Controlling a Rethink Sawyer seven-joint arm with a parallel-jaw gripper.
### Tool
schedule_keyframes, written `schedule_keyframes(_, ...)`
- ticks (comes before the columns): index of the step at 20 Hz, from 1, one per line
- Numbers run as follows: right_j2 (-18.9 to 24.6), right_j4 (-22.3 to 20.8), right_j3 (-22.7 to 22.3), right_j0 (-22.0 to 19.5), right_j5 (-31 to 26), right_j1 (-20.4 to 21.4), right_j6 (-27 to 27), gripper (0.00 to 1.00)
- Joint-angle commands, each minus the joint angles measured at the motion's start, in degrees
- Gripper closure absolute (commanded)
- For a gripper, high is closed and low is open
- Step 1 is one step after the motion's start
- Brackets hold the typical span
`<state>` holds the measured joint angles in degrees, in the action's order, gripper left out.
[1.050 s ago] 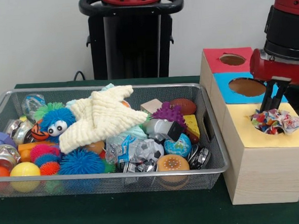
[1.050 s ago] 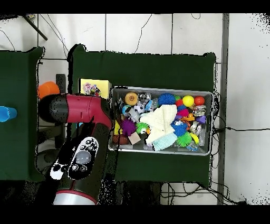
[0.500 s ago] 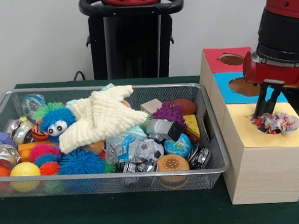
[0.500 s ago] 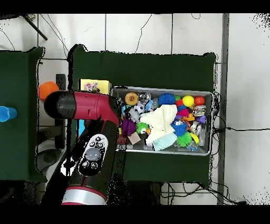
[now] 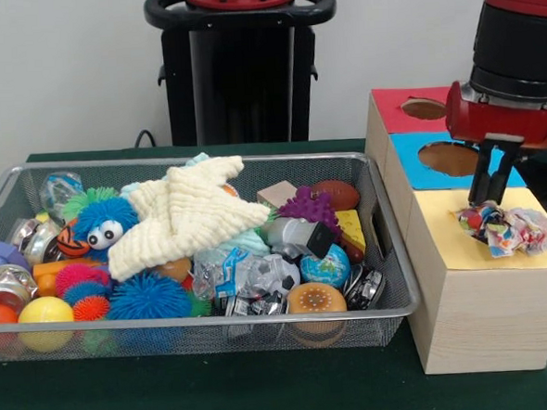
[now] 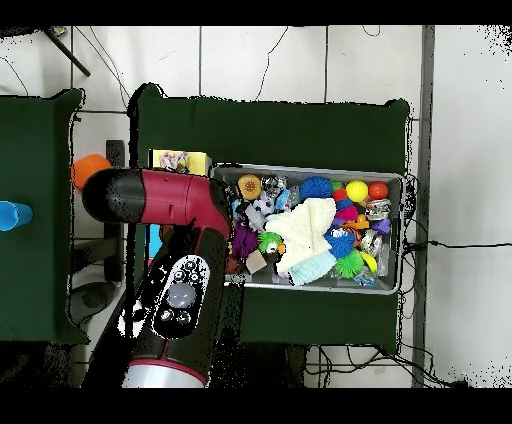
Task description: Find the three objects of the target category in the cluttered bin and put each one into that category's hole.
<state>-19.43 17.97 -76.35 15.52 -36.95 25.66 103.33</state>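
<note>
Multicoloured crumpled cloth (image 5: pixel 507 227) sits on the yellow box top (image 5: pixel 500 256), end effector (image 5: pixel 489 196) just above.

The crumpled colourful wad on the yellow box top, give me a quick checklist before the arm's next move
1. Crumpled wad down its hole: not ok, it sits on the yellow top.
2. Gripper clear of the wad: cannot tell, its tips end right at its edge.
3. Gripper open or shut: cannot tell.
4. Blue hole and red hole unblocked: ok.
5. Wire bin still full: ok, with the cream knit star on top.
</note>
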Motion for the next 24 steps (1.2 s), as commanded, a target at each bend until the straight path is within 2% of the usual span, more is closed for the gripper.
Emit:
schedule_keyframes(1,5.98,1.02,-1.89,-2.0,-7.35,0.15,9.21,1.0)
schedule_keyframes(24,6.63,0.38,-3.34,-3.54,-12.63,3.93,7.26,1.0)
